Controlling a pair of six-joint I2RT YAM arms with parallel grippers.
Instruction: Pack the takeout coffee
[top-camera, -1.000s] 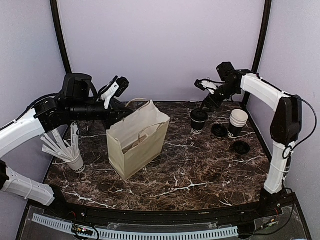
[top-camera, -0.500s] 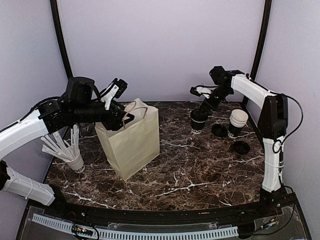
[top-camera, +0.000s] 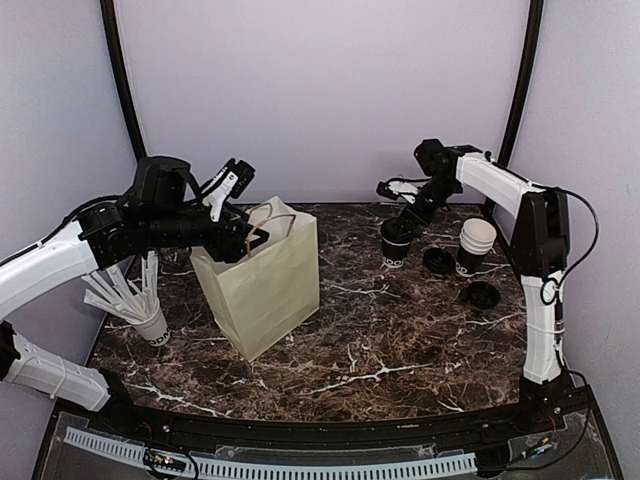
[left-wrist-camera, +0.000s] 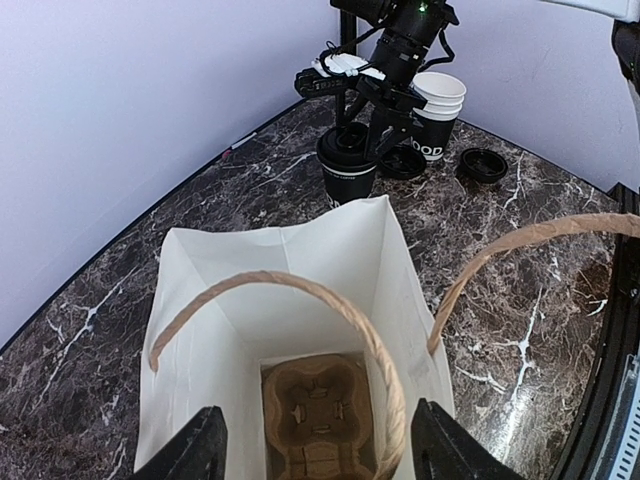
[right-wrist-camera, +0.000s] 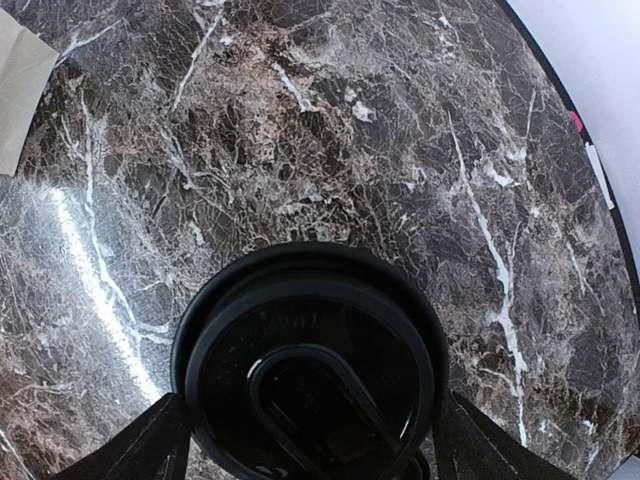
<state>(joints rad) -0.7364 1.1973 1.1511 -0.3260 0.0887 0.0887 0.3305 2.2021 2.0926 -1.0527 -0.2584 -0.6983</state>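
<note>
A dark paper cup with a black lid (top-camera: 397, 243) (right-wrist-camera: 310, 370) stands at the back right of the marble table. My right gripper (top-camera: 403, 212) (right-wrist-camera: 312, 432) hangs right over it, open, one finger on each side of the lid. The cream handled bag (top-camera: 268, 285) (left-wrist-camera: 300, 265) stands upright, and the tan pulp tray (left-wrist-camera: 318, 420) lies flat at its bottom. My left gripper (top-camera: 255, 237) (left-wrist-camera: 320, 442) is open over the bag's mouth. A handle loop (left-wrist-camera: 345, 310) arches between its fingers without being gripped.
A stack of open cups (top-camera: 476, 243) (left-wrist-camera: 436, 108) stands right of the lidded cup. Two loose black lids (top-camera: 438, 260) (top-camera: 484, 294) lie near it. A white cup of paper-wrapped sticks (top-camera: 140, 305) stands at the left edge. Walls close in the back and sides.
My left gripper has opened and let go of the bag, which went from tilted to upright and shifted left. The right gripper moved lower over the lidded cup.
</note>
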